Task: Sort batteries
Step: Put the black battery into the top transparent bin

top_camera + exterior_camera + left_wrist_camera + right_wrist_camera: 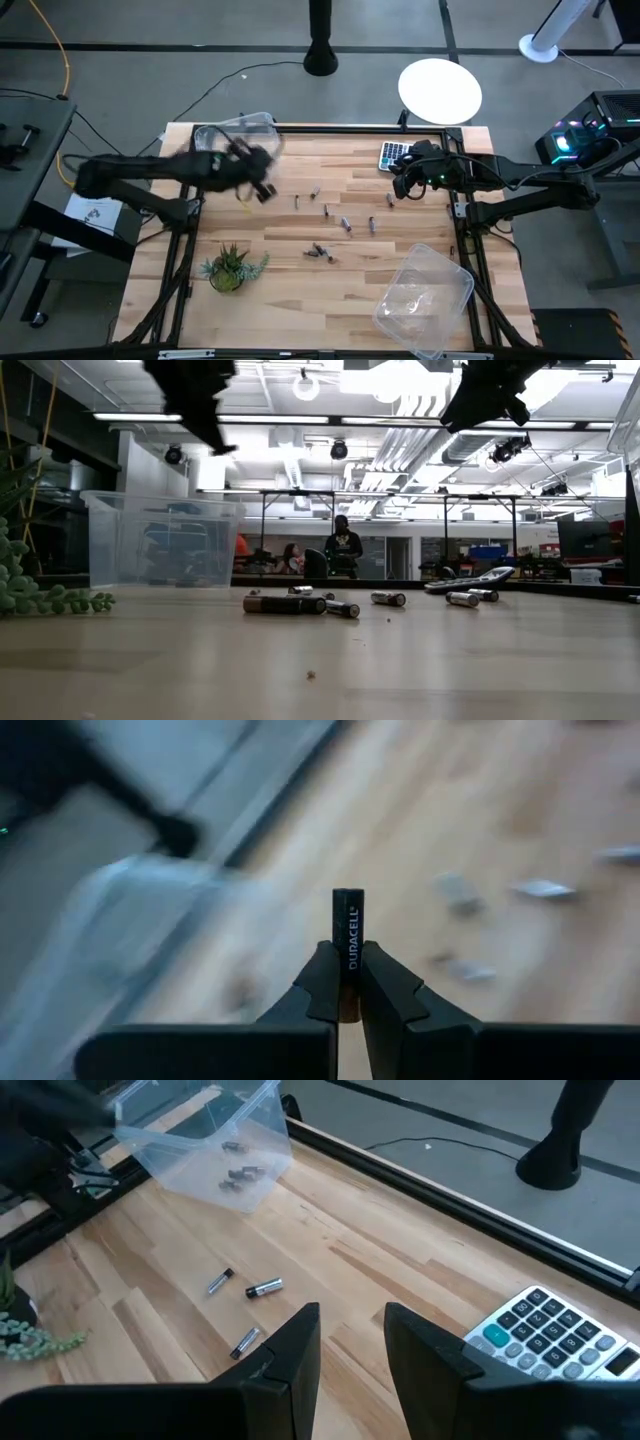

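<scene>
Several small dark and silvery batteries [326, 210] lie scattered on the wooden table's middle; the low view shows them lying on their sides [285, 604]. My left gripper [264, 190] hangs above the table beside the clear bin [240, 135] at the far left, shut on one black battery [348, 925]. That bin holds a few batteries [235, 1175]. My right gripper [352, 1330] is open, above the table near the grey calculator [393, 155], touching nothing. My left gripper pinches the black battery between its two fingertips [325, 982], by the battery's rear end [348, 990]. The battery lies along the fingers, and less than half of its length sticks out past them. It is lifted clear of the table.
A second clear container [425, 298] lies tilted at the near right corner. A small green plant [230, 268] stands at the near left. The calculator [550, 1335] lies at the far right. A black frame [462, 210] borders the table.
</scene>
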Robot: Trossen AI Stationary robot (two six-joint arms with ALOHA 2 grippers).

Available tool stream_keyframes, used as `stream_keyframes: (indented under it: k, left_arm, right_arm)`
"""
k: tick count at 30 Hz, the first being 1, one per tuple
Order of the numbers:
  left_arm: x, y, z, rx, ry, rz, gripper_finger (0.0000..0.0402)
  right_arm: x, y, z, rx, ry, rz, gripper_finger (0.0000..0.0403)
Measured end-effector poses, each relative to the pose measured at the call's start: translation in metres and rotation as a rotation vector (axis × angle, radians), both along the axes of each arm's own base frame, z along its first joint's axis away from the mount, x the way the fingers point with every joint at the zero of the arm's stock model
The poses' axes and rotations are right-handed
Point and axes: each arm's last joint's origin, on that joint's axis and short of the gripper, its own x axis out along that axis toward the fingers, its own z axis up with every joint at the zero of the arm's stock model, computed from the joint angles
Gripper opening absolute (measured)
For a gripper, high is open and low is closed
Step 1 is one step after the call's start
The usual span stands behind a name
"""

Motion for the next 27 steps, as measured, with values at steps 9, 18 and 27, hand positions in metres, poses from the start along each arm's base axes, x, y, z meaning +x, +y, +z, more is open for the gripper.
stream_keyframes:
  k: [9, 18, 27]
  left_arm:
    - [-0.047, 0.051, 0.001, -0.056, 0.098, 0.138, 0.008]
    - [-0.028, 0.066, 0.012, -0.214, -0.078, -0.018, 0.0218]
    - [0.062, -0.008, -0.017, -0.24, 0.122, -0.66, 0.024]
  right_arm:
    - [0.0, -0.005, 0.0, 0.016, -0.017, -0.044, 0.0108]
    - [0.0, -0.004, 0.0, 0.037, -0.018, -0.017, 0.0108]
    - [0.0, -0.004, 0.0, 0.039, -0.013, -0.003, 0.0108]
